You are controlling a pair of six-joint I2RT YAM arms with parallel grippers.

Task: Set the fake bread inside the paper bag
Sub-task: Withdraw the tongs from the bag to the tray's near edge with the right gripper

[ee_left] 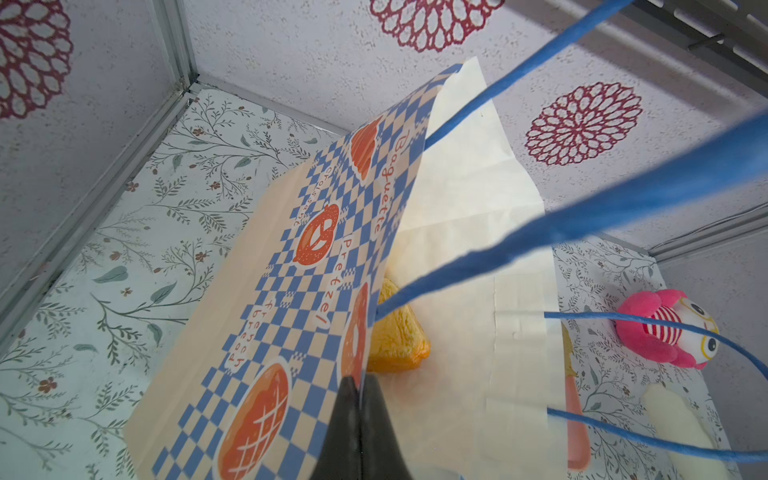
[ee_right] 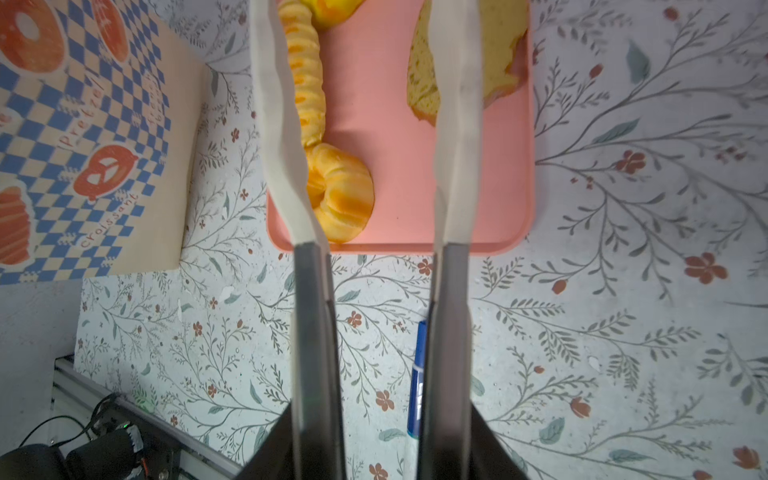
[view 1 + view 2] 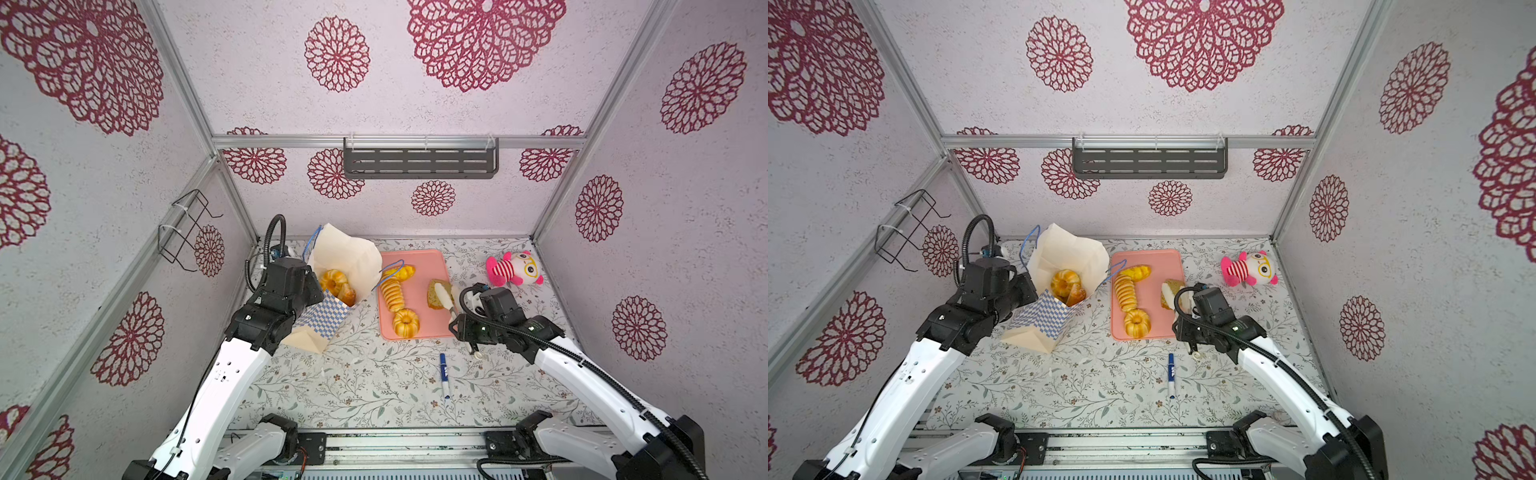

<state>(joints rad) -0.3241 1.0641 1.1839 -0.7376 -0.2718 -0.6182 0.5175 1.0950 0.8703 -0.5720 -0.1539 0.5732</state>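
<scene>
The paper bag (image 3: 328, 318) stands tilted on the counter (image 3: 374, 386), just left of the pink tray (image 3: 428, 266), with its mouth open upward. It is cream paper, plain inside, with blue-and-cream checks and orange prints of a pretzel, a doughnut, a croissant and a lattice-topped loaf. One thin blue cord handle (image 3: 390, 266) droops over the tray's left edge.

Inside the bag lie a glossy golden ring cake (image 3: 333, 281) and, touching it, a browner piece (image 3: 347, 296) whose shape cannot be told. Four more pastries lie on the tray:
- a yellow long loaf (image 3: 402, 272) at the far left corner
- a ridged loaf (image 3: 392, 294) along the left edge
- a second ring cake (image 3: 406, 323) at the ridged loaf's near end
- a duller brownish wedge (image 3: 435, 296) at the right edge

Orange lettering on the bag reads "Baguette", "Pretzel", "Croissant" and "french bread". The blue marker (image 3: 444, 374), on the counter in front of the tray, carries a white label too small to read.

The left pincer (image 1: 360, 399) is pinched tight on the bag's checked rim, on the side away from the tray. The right pincer (image 2: 361, 41) hangs over the tray's near right part. Its white-padded fingers (image 2: 455, 104) stand moderately apart and hold nothing. A pink striped plush toy (image 3: 515, 269) lies well to the right of the tray.
</scene>
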